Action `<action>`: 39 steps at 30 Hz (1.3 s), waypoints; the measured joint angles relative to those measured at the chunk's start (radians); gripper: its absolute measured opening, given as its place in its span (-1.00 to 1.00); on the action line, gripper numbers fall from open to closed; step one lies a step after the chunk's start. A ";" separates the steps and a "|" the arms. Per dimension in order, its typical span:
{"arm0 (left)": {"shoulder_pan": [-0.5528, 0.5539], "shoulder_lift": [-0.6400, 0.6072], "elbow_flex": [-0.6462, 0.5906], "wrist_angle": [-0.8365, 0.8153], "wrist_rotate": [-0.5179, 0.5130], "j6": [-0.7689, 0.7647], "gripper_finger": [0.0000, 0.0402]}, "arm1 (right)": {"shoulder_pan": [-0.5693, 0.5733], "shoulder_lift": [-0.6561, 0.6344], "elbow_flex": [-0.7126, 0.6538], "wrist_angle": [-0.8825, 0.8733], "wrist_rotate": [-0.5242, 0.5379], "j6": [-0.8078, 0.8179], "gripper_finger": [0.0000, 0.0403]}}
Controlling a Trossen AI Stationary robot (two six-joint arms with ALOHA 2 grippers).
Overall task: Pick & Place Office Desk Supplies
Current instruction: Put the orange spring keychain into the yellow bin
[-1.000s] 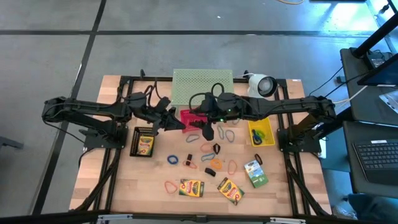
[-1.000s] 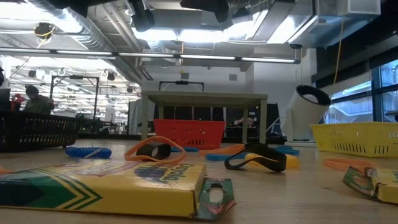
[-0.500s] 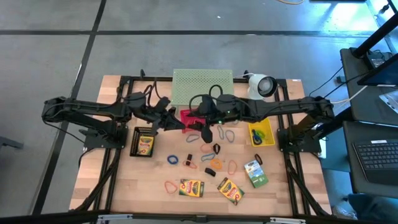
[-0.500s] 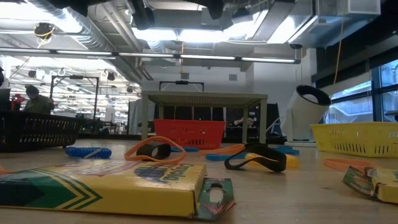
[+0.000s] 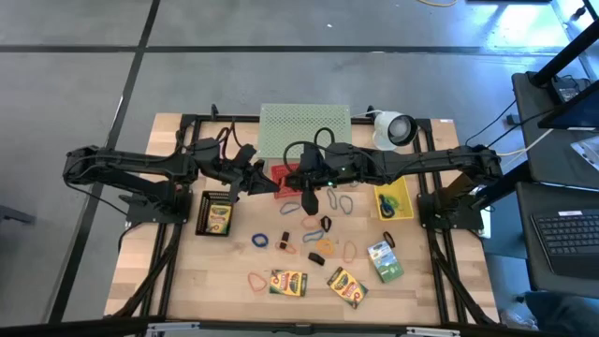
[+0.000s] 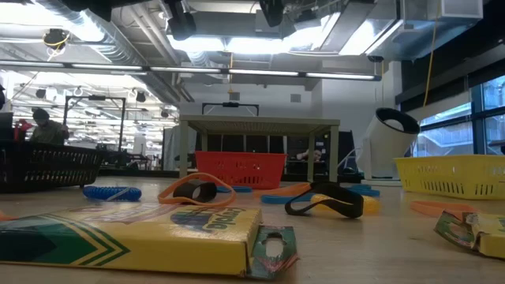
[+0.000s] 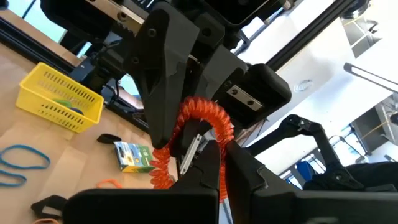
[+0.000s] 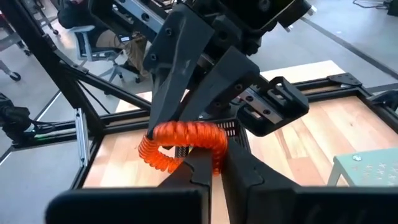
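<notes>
An orange coiled cord [image 8: 183,134] hangs in the air over the table's middle, above a red basket [image 5: 282,173]. My left gripper [image 5: 265,183] and my right gripper [image 5: 298,180] meet there tip to tip, each shut on the cord. Crayon boxes [image 5: 288,282] [image 5: 345,287] [image 5: 385,260] lie flat near the front edge, and another [image 5: 214,213] lies at the left. Coloured rubber-band loops [image 5: 339,203] and small clips [image 5: 324,225] are scattered on the wood between them. My left gripper pinches one end of the coiled cord [image 7: 210,132] between its two fingers, which lie about level and point toward the table's right. The cord arches up from the fingers, clear of the table. My right gripper pinches the cord's other end [image 8: 215,144] between its two fingers, coming from the table's right and slanting slightly down. The coil bows between the two grippers and hangs lifted clear.
A pale green mesh stand [image 5: 304,131] and a white round device [image 5: 394,128] stand at the far edge. A yellow basket [image 5: 393,199] sits at the right. In the low view a crayon box [image 6: 134,237] lies close in front.
My right gripper has shut on the orange coiled cord, next to my left gripper. The left arm has kept still, and the cord stays up over the red basket.
</notes>
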 joint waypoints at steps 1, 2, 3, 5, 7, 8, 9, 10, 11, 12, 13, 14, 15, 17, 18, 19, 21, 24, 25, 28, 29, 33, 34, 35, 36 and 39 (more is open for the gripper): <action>0.004 0.000 0.000 0.000 -0.001 0.000 -0.97 | 0.000 0.000 0.000 0.000 0.000 -0.001 -0.94; 0.008 0.000 0.000 0.000 -0.001 0.000 -0.97 | 0.000 0.000 0.000 0.000 0.003 0.001 -0.94; 0.010 0.000 0.000 0.000 -0.004 0.000 -0.97 | 0.000 0.000 0.000 0.000 0.004 0.012 -0.94; 0.014 -0.004 0.000 0.000 -0.005 0.004 -0.97 | 0.001 -0.001 0.000 0.000 0.003 0.024 -0.94; 0.014 -0.014 0.000 -0.001 -0.016 0.019 -0.94 | 0.001 -0.002 0.000 0.000 0.003 0.026 -0.94; 0.015 -0.020 0.000 0.000 -0.028 0.026 -0.91 | 0.001 -0.006 0.000 -0.003 -0.001 0.033 -0.94; 0.015 -0.025 0.000 0.000 -0.036 0.036 -0.87 | 0.001 -0.010 0.000 -0.003 -0.002 0.042 -0.94; 0.015 -0.029 0.000 0.000 -0.038 0.046 -0.83 | 0.001 -0.014 0.000 0.001 -0.004 0.047 -0.94; 0.015 -0.033 0.000 0.000 -0.039 0.057 -0.77 | 0.001 -0.024 0.001 -0.004 -0.004 0.047 -0.94; 0.015 -0.036 0.000 -0.001 -0.042 0.064 -0.71 | 0.001 -0.032 0.001 -0.010 -0.004 0.047 -0.94; 0.015 -0.037 0.000 0.000 -0.044 0.068 -0.65 | -0.001 -0.037 0.001 -0.003 -0.004 0.047 -0.94; 0.015 -0.037 0.000 0.000 -0.044 0.069 -0.59 | -0.003 -0.048 0.002 -0.008 -0.004 0.049 -0.94; 0.015 -0.038 0.000 -0.001 -0.037 0.069 -0.54 | -0.006 -0.060 0.002 -0.028 -0.005 0.054 -0.94; 0.021 -0.040 0.000 -0.004 -0.027 0.069 -0.43 | -0.013 -0.081 0.002 -0.052 -0.005 0.075 -0.94; 0.024 -0.043 0.000 -0.007 -0.020 0.070 -0.39 | -0.017 -0.096 0.002 -0.093 -0.004 0.080 -0.94; 0.029 -0.044 0.000 -0.009 -0.015 0.070 -0.35 | -0.021 -0.107 0.002 -0.120 0.000 0.087 -0.94; 0.043 -0.044 0.000 -0.008 -0.006 0.070 -0.29 | -0.027 -0.132 0.002 -0.193 0.019 0.104 -0.94; 0.063 -0.044 0.000 -0.013 0.033 0.090 -0.25 | -0.040 -0.175 0.002 -0.335 0.021 0.135 -0.94; 0.067 -0.045 0.000 -0.027 0.056 0.107 -0.25 | -0.044 -0.195 0.002 -0.393 0.023 0.149 -0.94; 0.064 -0.045 0.000 -0.151 0.092 0.175 -0.27 | -0.054 -0.253 0.002 -0.604 0.077 0.183 -0.94; 0.059 -0.044 0.000 -0.205 0.097 0.199 -0.28 | -0.059 -0.272 0.002 -0.684 0.100 0.195 -0.94; 0.046 -0.044 0.000 -0.401 0.100 0.297 -0.33 | -0.078 -0.366 -0.027 -0.948 0.186 0.258 -0.94; 0.046 -0.044 0.000 -0.443 0.098 0.323 -0.34 | -0.083 -0.397 -0.053 -0.984 0.188 0.282 -0.94; 0.046 -0.044 0.000 -0.481 0.094 0.345 -0.35 | -0.088 -0.432 -0.089 -1.011 0.184 0.312 -0.94; 0.045 -0.044 0.000 -0.517 0.082 0.366 -0.35 | -0.092 -0.469 -0.133 -1.024 0.166 0.342 -0.94; 0.041 -0.044 0.000 -0.610 0.043 0.414 -0.37 | -0.096 -0.586 -0.281 -1.022 0.099 0.471 -0.94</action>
